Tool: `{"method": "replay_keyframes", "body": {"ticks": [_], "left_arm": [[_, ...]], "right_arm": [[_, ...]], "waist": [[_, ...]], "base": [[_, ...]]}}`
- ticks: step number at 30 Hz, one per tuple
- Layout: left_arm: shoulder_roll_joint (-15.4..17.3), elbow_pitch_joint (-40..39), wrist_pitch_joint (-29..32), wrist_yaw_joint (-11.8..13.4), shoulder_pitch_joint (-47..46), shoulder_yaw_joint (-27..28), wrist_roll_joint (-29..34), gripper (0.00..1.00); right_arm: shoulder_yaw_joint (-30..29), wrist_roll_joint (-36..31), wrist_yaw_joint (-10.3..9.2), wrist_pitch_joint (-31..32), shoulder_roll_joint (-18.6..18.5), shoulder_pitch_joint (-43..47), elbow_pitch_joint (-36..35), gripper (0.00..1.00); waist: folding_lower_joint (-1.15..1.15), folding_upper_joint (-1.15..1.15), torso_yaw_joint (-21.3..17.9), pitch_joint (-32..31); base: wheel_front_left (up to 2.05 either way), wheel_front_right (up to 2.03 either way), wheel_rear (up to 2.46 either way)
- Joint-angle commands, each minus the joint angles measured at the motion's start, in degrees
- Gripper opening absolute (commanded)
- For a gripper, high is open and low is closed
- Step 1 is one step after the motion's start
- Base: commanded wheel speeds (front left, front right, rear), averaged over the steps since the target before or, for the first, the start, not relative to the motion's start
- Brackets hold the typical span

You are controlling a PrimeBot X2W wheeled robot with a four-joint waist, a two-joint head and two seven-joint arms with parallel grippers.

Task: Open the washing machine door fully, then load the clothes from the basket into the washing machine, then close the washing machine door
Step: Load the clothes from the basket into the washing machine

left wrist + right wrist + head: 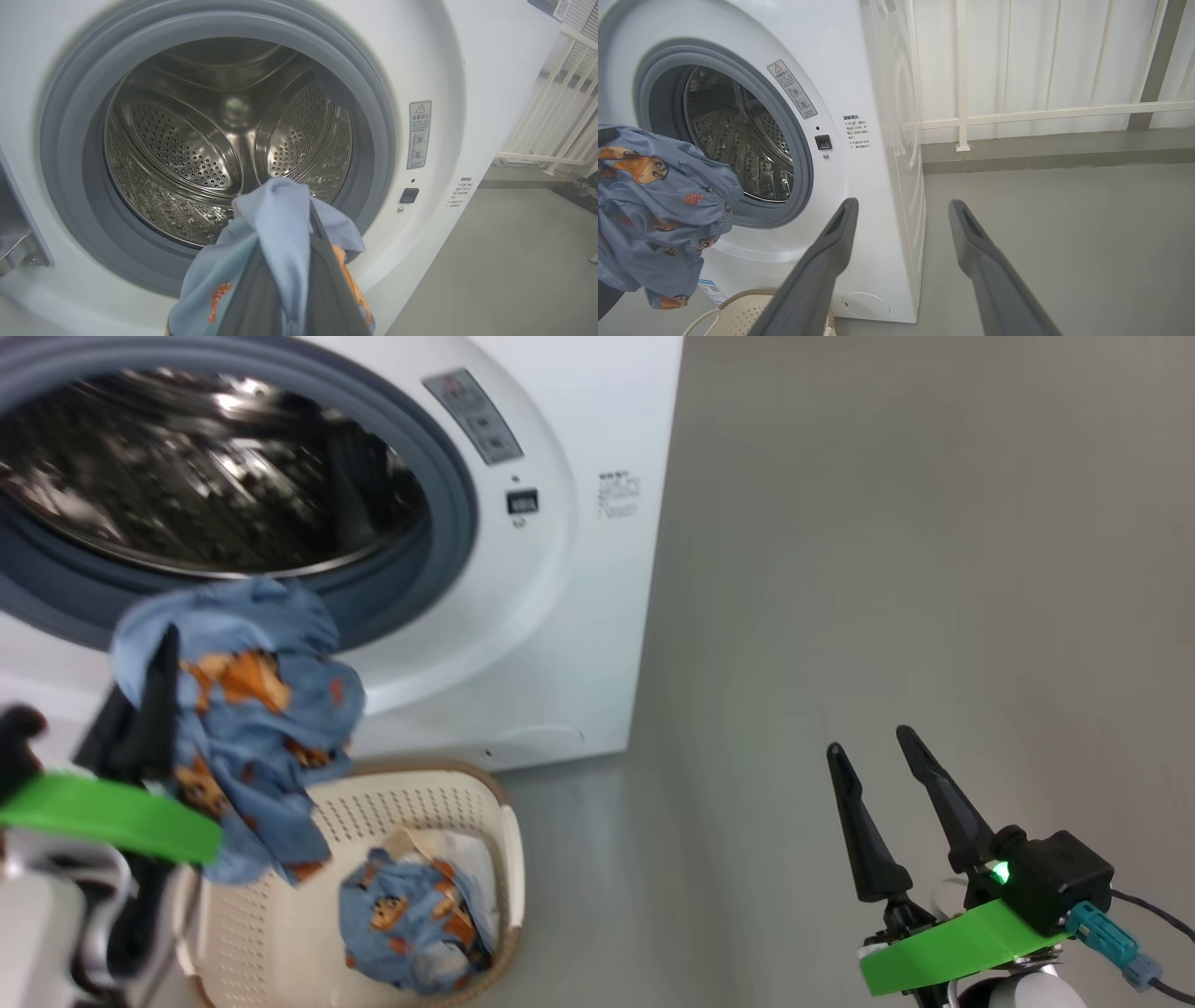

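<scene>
The white washing machine stands with its mouth uncovered, and the steel drum holds no cloth where I can see into it. The door is out of view; a metal hinge sits at the opening's left. My left gripper is shut on a light blue bear-print garment, held just below the grey gasket and above the basket. The same garment drapes over the left fingers. Another blue garment lies in the basket. My right gripper hangs open and empty to the right, over the floor.
Grey floor stretches to the right of the machine. A white railing runs along the wall behind the machine's right side. The basket rim sits against the machine's front, low down.
</scene>
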Motion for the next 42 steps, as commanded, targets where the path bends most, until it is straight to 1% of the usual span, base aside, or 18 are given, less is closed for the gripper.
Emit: {"method": "replay_keyframes", "body": {"ticks": [1, 7, 12, 21, 26, 33, 38, 42], "left_arm": [[3.0, 0.2, 0.1, -0.4, -4.1, 2.0, 0.7, 0.0], [6.7, 6.3, -0.9, -1.3, -12.3, 2.3, -0.3, 0.0], [10.0, 9.1, -0.7, -1.5, -18.4, 1.5, -1.4, 0.0], [15.6, 11.0, 1.4, -1.6, -26.9, -1.2, -2.9, 0.0], [19.5, 12.2, 2.6, -1.6, -30.1, -1.4, -3.9, 0.0], [23.8, 12.3, 2.8, -1.6, -34.6, -1.8, -4.9, 0.0], [24.6, 11.2, 0.7, -1.6, -38.0, -2.2, -5.4, 0.0], [24.1, 9.7, -2.4, -1.6, -41.5, 0.2, -5.8, 0.0]], "right_arm": [[1.8, 0.5, 0.09, -0.7, -0.2, -1.2, -2.2, 1.0], [3.2, 1.4, 0.09, -0.7, -0.2, -0.2, -6.1, 1.0], [4.6, 2.2, 0.09, -0.7, -0.2, 0.7, -9.1, 1.0], [8.0, 3.8, 0.09, -0.7, -0.2, 1.7, -13.3, 1.0], [9.3, 4.7, 0.09, -0.7, -0.2, 2.8, -15.4, 1.0], [11.0, 5.7, 0.09, -0.7, -0.2, 4.6, -17.6, 1.0], [10.9, 5.9, 0.09, -0.7, -0.2, 5.9, -18.7, 1.0], [10.9, 5.9, 0.09, -0.7, -0.2, 6.6, -19.5, 1.0]], "waist": [[0.0, 0.0, -2.9, 4.5], [0.0, 0.0, -6.5, 10.7], [0.0, 0.0, -9.2, 15.0], [0.0, 0.0, -13.8, 21.7], [0.0, 0.0, -16.4, 24.8], [0.0, 0.0, -19.6, 28.2], [0.0, 0.0, -19.8, 29.4], [0.0, 0.0, -19.6, 30.1]], "base": [[0.0, 0.0, 0.0], [0.0, 0.0, 0.0], [0.0, 0.0, 0.0], [0.0, 0.0, 0.0], [0.0, 0.0, 0.0], [0.0, 0.0, 0.0], [0.0, 0.0, 0.0], [0.03, 0.03, 0.03]]}}
